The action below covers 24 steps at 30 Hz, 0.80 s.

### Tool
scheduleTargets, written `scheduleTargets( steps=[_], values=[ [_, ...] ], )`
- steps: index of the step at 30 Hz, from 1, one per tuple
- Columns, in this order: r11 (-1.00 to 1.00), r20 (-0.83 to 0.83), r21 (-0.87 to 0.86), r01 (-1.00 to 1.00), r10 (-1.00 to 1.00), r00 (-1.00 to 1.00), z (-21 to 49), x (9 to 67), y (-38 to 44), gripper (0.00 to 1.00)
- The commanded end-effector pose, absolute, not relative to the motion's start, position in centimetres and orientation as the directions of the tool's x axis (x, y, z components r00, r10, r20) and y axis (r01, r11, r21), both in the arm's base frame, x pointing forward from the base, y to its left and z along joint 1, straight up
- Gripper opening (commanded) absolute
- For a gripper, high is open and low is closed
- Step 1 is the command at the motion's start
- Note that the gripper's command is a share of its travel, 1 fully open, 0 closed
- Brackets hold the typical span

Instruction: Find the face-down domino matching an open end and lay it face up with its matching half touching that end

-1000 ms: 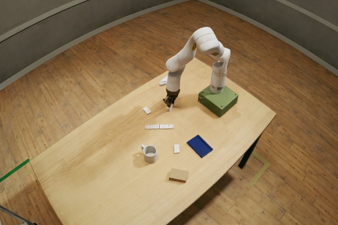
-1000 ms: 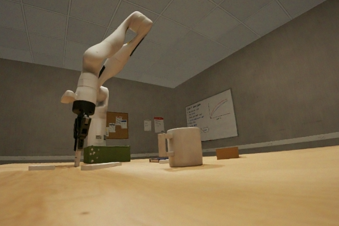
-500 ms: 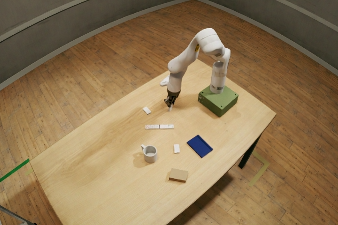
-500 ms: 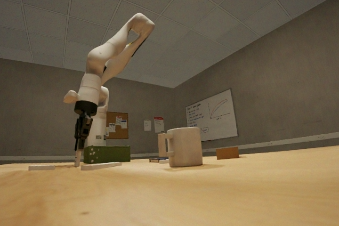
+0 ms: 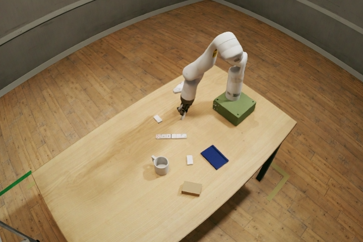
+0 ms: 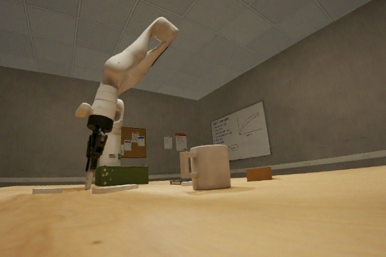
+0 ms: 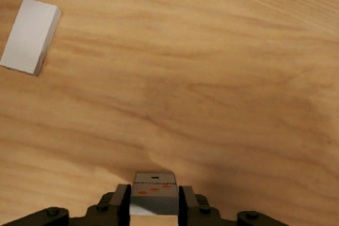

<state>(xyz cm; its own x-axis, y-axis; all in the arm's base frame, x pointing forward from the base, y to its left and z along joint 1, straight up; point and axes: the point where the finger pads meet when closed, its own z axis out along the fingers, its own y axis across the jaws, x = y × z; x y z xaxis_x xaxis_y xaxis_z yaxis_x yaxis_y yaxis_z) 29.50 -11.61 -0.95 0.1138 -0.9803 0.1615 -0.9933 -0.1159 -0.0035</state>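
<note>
My gripper [image 5: 183, 113] [image 6: 89, 172] [image 7: 154, 201] is shut on a white domino [image 5: 182, 116] [image 6: 88, 181] [image 7: 154, 195] and holds it on end, tilted, its lower end at the table. Orange pips show on its face in the wrist view. The line of dominoes [image 5: 171, 136] [image 6: 114, 188] lies face up in front of the gripper, apart from it. A face-down domino [image 5: 157, 118] [image 6: 47, 190] [image 7: 30, 37] lies to the left of the gripper. Another face-down domino [image 5: 189, 159] lies nearer the front, between the mug and the blue tray.
A grey mug [image 5: 161, 165] [image 6: 208, 166], a blue tray [image 5: 214, 156] and a tan block [image 5: 191, 188] [image 6: 258, 173] sit on the front half of the table. The arm's green base [image 5: 234, 107] [image 6: 122, 174] stands at the back right.
</note>
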Motion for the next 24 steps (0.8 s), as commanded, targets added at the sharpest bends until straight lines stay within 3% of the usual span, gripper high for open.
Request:
scheduleTargets(
  steps=[1, 24],
  values=[
    [-0.116, 0.169, -0.005, -0.993, -0.979, 0.114, -0.9, 29.5, -11.5, 0.35],
    [-0.116, 0.171, -0.005, -0.993, -0.979, 0.114, -1.8, 29.2, -9.0, 0.35]
  ],
)
